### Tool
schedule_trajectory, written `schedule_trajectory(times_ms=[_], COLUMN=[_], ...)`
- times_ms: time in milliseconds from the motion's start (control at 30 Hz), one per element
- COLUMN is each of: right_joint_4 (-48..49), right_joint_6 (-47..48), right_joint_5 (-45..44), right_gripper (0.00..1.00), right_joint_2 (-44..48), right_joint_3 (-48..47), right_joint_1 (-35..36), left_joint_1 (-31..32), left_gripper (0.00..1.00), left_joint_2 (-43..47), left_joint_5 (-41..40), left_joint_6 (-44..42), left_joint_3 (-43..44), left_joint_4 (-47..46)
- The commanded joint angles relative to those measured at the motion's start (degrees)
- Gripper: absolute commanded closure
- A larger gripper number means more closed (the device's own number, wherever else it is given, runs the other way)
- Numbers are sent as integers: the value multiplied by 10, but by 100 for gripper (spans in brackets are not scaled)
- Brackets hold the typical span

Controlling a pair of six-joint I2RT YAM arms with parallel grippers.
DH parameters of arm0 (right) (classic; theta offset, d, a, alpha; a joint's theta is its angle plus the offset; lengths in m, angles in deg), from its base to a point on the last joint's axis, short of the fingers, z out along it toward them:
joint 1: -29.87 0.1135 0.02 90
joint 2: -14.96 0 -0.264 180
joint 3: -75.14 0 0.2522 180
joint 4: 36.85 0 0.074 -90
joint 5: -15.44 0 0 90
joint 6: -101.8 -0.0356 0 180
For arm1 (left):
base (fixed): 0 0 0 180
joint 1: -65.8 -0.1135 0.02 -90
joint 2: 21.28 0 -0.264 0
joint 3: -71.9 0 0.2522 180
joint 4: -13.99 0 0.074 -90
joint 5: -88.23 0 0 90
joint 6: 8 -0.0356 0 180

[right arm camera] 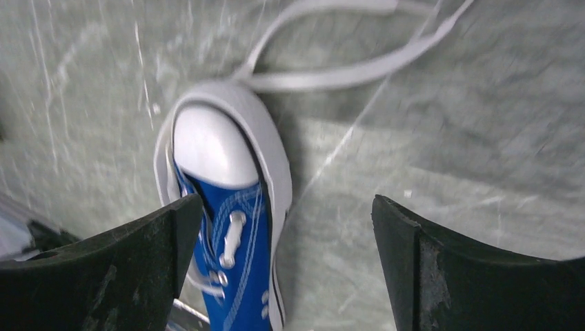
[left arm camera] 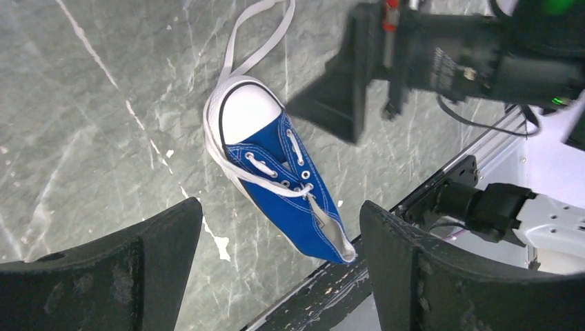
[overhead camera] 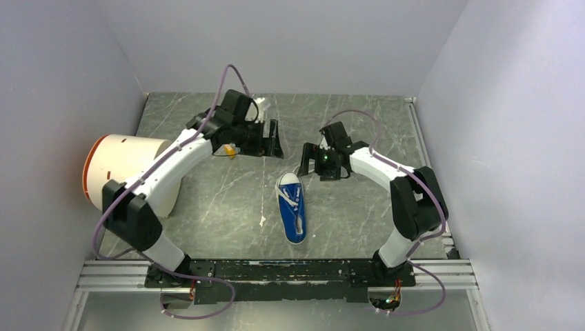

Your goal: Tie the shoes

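Observation:
The small blue shoe (overhead camera: 292,208) lies flat on the grey marbled table, its white toe cap (overhead camera: 289,181) pointing toward the far side. Its white laces (left arm camera: 256,31) are loose and trail away past the toe. My left gripper (overhead camera: 271,140) hovers open beyond the toe and to the left; in its wrist view the shoe (left arm camera: 290,186) lies below between the spread fingers (left arm camera: 279,210), untouched. My right gripper (overhead camera: 312,157) hangs open just right of the toe. In its view the toe cap (right arm camera: 210,148) and laces (right arm camera: 331,77) lie below the open gripper (right arm camera: 286,203), which holds nothing.
A white cylinder with an orange rim (overhead camera: 123,169) lies at the left wall. A small yellow block (overhead camera: 230,150) hangs at the side of the left gripper. An aluminium rail (overhead camera: 276,272) runs along the near edge. White walls close in three sides.

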Motion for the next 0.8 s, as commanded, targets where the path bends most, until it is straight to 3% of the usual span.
schedule_trajectory(times_ms=[0,100,233,367,500,667,767], right_joint_4=[-48,-60,-27,-24,-39,-18,-14], right_joint_6=[77,74,40,43,45,30,24], right_joint_5=[74,73,150,115,83,114,134], right_gripper=[4,4,5,5,5,7,12], right_joint_2=[45,79,118,143,129,112,88], right_joint_3=[46,79,144,160,126,95,81], right_joint_1=[2,2,-11,-12,-12,-12,-12], left_joint_1=[-1,-1,-1,-1,-3,-9,-20], left_gripper=[12,19,31,26,17,23,20], left_joint_2=[-21,-21,13,89,148,126,95], left_joint_5=[72,112,166,148,133,137,178], left_joint_6=[-19,22,100,150,142,104,106], left_joint_3=[-18,-67,-154,-232,-272,-267,-288], left_joint_4=[-53,-99,-181,-189,-150,-105,-166])
